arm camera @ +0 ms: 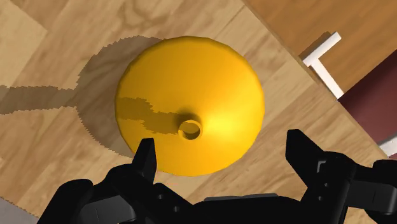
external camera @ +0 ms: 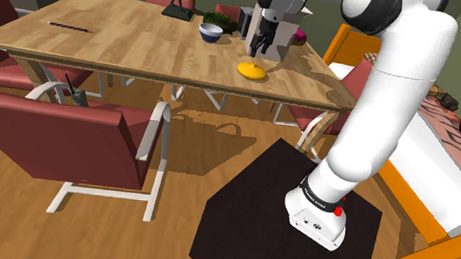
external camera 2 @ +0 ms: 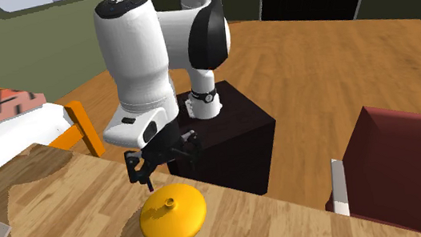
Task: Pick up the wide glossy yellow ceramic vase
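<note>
A wide, flat yellow vase (external camera: 252,70) with a small narrow neck stands upright on the wooden table (external camera: 126,42), close to its edge. In the second exterior view the vase (external camera 2: 174,214) sits just below my black gripper (external camera 2: 144,177), which hangs a short way above it. The wrist view looks straight down on the vase (arm camera: 191,102) and its small round mouth. My gripper (arm camera: 222,156) is open, its fingers (arm camera: 145,159) spread wide above the vase and touching nothing.
A white bowl (external camera: 211,32), a dark plant, a box and a dark figurine (external camera: 177,8) stand farther back on the table. Red chairs (external camera: 70,138) surround it. An orange-framed bed (external camera: 435,164) lies beside the black stand (external camera: 289,220).
</note>
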{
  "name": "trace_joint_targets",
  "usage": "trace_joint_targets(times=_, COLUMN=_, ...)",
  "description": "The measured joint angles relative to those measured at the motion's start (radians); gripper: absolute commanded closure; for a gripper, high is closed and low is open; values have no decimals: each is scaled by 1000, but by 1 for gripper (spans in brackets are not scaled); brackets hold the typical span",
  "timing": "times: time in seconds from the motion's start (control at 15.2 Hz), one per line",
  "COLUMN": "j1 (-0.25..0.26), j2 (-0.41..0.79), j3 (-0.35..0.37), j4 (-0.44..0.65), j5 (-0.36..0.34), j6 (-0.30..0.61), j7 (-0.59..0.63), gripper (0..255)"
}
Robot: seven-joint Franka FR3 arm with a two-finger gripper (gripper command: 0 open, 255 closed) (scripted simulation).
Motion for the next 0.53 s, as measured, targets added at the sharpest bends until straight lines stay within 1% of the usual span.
trace_joint_targets(times=0.07, j1=-16, j2=40, j3=2, j4=47, j5=23, j6=-9, j7=-19, gripper=0)
trace_joint_targets(times=0.2, j1=-32, j2=83, j3=6, j4=92, j5=45, j6=-12, j7=-36, gripper=0)
trace_joint_targets(times=0.53, j1=-36, j2=114, j3=13, j4=68, j5=63, j6=42, j7=-48, gripper=0)
